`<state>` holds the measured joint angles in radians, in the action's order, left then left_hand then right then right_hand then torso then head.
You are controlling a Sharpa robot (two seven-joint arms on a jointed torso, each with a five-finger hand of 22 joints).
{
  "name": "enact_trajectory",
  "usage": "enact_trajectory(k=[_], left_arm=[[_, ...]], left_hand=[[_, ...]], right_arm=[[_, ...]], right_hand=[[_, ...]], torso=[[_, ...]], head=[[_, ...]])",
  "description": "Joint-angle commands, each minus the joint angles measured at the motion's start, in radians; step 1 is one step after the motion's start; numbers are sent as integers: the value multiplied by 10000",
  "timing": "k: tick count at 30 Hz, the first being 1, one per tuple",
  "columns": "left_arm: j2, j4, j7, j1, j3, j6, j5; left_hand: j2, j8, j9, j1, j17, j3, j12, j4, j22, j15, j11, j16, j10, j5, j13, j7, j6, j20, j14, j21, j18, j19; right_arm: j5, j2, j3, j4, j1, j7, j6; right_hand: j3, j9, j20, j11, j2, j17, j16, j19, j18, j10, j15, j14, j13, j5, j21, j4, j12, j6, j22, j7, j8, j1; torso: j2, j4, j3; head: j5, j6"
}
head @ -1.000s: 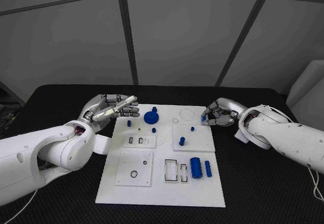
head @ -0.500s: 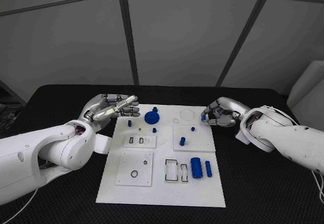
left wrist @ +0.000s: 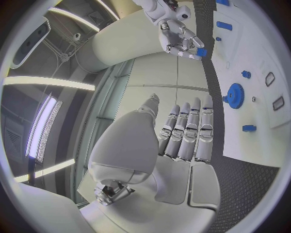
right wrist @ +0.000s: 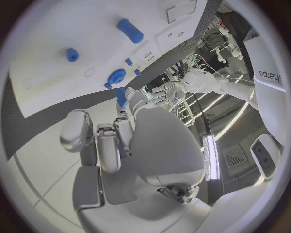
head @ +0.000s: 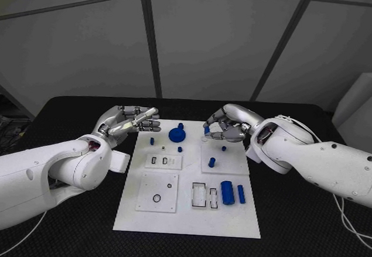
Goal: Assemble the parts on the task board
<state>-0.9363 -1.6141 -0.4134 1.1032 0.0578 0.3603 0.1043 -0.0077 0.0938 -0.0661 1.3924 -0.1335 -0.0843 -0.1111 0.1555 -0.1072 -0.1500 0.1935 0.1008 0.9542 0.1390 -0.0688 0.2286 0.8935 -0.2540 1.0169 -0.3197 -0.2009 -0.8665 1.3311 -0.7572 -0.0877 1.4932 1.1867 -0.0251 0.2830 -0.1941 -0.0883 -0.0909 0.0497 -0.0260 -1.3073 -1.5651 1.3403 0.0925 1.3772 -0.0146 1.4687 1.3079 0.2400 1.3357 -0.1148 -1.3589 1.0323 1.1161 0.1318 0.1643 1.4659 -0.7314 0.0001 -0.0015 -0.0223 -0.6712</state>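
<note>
Two hands worked over one white task board (head: 189,214) lying flat in the middle of the black tabletop (head: 315,230). Seven blue parts sat on the board: a toothed gear (head: 177,134) near the far edge, four small pegs (head: 211,162) standing around the far half, and two cylinders, one thick (head: 227,192) and one thin (head: 241,194), lying side by side toward the near right. Two raised white insert plates (head: 157,192) with slots occupied the left half, and a black-outlined rectangular recess (head: 197,195) lay just beside the thick cylinder.

The right hand (head: 224,125) hung over the board's far right corner, fingers curled in and pinching a small blue part (left wrist: 201,52) at the fingertips. The left hand (head: 129,120) was at the board's far left corner, fingers extended side by side with nothing in them. The two hands were well apart, the gear between them.
</note>
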Motion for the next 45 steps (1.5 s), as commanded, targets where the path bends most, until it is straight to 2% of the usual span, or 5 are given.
enact_trajectory(k=[1, 7, 13, 20, 45], left_arm=[[11, 122, -96, 17, 9, -69, 46], [3, 371, -136, 25, 11, -38, 0], [-20, 509, -173, 29, 12, -17, -47], [-30, 542, -188, 32, 12, -2, -57], [40, 600, -188, 32, 13, -51, -59]], left_hand=[[123, -60, 1, -4, -19, 7, 71, -76, 20, -8, 28, -77, 21, -35, -3, 186, 29, -14, 3, 60, 181, -51], [123, -60, 1, -4, -19, 7, 71, -76, 20, -8, 28, -77, 21, -35, -3, 186, 29, -14, 3, 60, 181, -51], [124, -60, 1, -4, -21, 7, 69, -80, 22, -7, 26, -80, 26, -36, -4, 184, 34, -14, 5, 61, 181, -52], [124, -60, 1, -4, -21, 7, 69, -80, 22, -7, 26, -80, 26, -36, -4, 184, 34, -14, 5, 61, 181, -52], [124, -60, 1, -4, -21, 7, 69, -80, 22, -7, 26, -80, 26, -36, -4, 184, 34, -14, 5, 61, 181, -52]], right_arm=[[493, 398, -4, 9, 24, -623, 140], [833, 1152, 134, -3, 24, -854, 5], [1187, 1743, 479, -111, 14, -1146, -248], [1420, 2052, 714, -196, -59, -1431, -540], [1881, 2487, 911, -495, -333, -1635, -611]], right_hand=[[-46, -40, 42, -15, 91, -2635, -57, -14, -46, -37, -71, 1021, 90, 34, 42, -1, 35, 51, -17, -1, 64, -41], [-66, -39, 43, -15, 97, -2635, -57, -14, -47, -42, -71, 1021, 85, 45, 42, 11, 43, 50, -16, -2, 61, -35], [-75, -36, 44, -12, 83, -2635, -57, -26, -43, -63, -70, 1021, 60, 44, 31, 21, 68, 36, -37, 4, 52, -39], [-78, -33, 44, -5, 59, -2631, -56, -38, -39, -99, -67, 1020, 20, 41, 18, 27, 108, 25, -60, 13, 44, -58], [-109, -29, 39, 5, 29, -2635, -57, -50, -37, -128, -58, 1021, -7, 115, 4, 32, 147, 15, -77, 22, 30, -115]], torso=[[7, 10, -15], [-7, 17, -6], [-16, 7, 0], [-18, -30, 21], [-14, -31, 23]], head=[[150, -37], [320, -83], [451, -140], [588, -207], [668, -401]])
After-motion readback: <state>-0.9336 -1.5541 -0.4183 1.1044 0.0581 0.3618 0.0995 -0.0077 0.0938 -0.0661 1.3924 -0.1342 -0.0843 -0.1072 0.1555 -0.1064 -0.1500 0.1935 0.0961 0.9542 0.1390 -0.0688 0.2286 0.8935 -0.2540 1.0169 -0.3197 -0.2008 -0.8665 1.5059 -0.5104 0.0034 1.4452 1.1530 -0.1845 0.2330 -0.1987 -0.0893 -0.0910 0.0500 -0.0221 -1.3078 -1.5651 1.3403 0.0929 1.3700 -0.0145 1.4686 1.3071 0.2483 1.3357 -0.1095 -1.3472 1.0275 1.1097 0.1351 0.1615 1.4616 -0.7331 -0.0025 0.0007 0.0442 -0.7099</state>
